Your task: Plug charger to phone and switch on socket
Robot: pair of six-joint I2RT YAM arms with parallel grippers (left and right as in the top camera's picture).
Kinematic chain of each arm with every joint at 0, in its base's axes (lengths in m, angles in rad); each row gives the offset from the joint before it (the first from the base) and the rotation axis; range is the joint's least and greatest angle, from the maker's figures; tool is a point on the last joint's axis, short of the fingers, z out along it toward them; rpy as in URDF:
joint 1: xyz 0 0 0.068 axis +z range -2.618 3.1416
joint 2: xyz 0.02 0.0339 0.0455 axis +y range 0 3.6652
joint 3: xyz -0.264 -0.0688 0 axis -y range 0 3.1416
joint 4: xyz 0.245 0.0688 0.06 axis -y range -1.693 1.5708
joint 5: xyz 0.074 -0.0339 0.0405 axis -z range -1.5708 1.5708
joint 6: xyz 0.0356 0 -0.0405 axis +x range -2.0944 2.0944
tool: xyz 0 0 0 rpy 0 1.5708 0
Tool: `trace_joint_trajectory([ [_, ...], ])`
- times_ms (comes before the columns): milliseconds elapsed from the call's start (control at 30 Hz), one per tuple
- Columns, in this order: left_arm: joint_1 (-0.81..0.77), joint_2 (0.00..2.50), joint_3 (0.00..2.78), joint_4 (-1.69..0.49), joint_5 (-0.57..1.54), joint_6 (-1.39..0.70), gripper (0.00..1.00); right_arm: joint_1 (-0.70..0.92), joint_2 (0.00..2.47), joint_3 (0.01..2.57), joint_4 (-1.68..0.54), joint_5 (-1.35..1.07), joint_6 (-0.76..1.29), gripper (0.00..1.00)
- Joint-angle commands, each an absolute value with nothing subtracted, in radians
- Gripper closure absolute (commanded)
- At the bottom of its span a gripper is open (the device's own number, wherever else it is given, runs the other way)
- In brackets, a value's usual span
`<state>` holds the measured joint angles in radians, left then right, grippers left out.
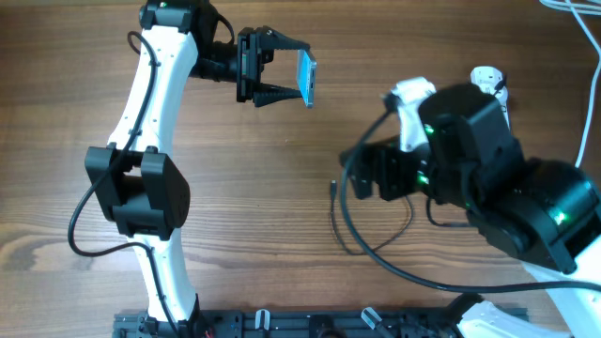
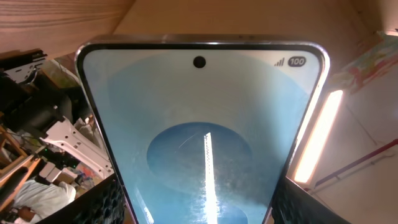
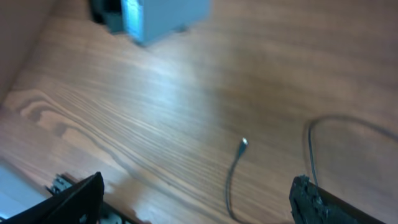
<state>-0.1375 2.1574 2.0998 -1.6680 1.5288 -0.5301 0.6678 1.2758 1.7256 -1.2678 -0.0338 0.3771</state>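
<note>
My left gripper (image 1: 282, 79) is shut on the phone (image 1: 307, 77) and holds it on edge above the table at the top middle. In the left wrist view the phone's teal-blue screen (image 2: 205, 124) fills the frame between the fingers (image 2: 199, 214). The charger's thin black cable lies on the wood, its connector tip (image 1: 334, 188) just left of my right gripper (image 1: 359, 178). In the right wrist view the tip (image 3: 244, 143) lies between and ahead of the open, empty fingers (image 3: 199, 202). The white socket (image 1: 488, 79) is mostly hidden behind the right arm.
The black cable (image 1: 376, 253) loops over the table in front of the right arm. A thick white cord (image 1: 582, 28) runs along the top right corner. A black rail (image 1: 282, 324) lines the table's front edge.
</note>
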Motion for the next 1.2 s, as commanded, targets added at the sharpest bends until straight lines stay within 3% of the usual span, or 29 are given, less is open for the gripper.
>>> trace_joint_trajectory([
  [0,-0.144,2.119,2.121,-1.668,1.577,-0.528,0.42,0.745,1.376,1.865,-1.282,0.113,0.432,0.04],
  [267,-0.144,2.119,2.121,-1.657,1.576,-0.528,0.43,0.795,1.569,2.028,-1.274,0.186,0.484,0.04],
  [533,-0.144,2.119,2.121,-1.631,1.574,-0.529,0.43,0.795,1.644,2.035,-1.175,0.305,0.551,0.06],
  [700,-0.144,2.119,2.121,-1.631,1.575,-0.529,0.43,0.794,1.649,2.034,-1.113,0.324,0.550,0.18],
  [933,-0.144,2.119,2.121,-1.633,1.577,-0.533,0.43,0.795,1.699,2.034,-1.077,0.353,0.550,0.23],
  [1167,-0.144,2.119,2.121,-1.644,1.577,-0.533,0.43,0.794,1.724,2.034,-1.065,0.394,0.550,0.41],
])
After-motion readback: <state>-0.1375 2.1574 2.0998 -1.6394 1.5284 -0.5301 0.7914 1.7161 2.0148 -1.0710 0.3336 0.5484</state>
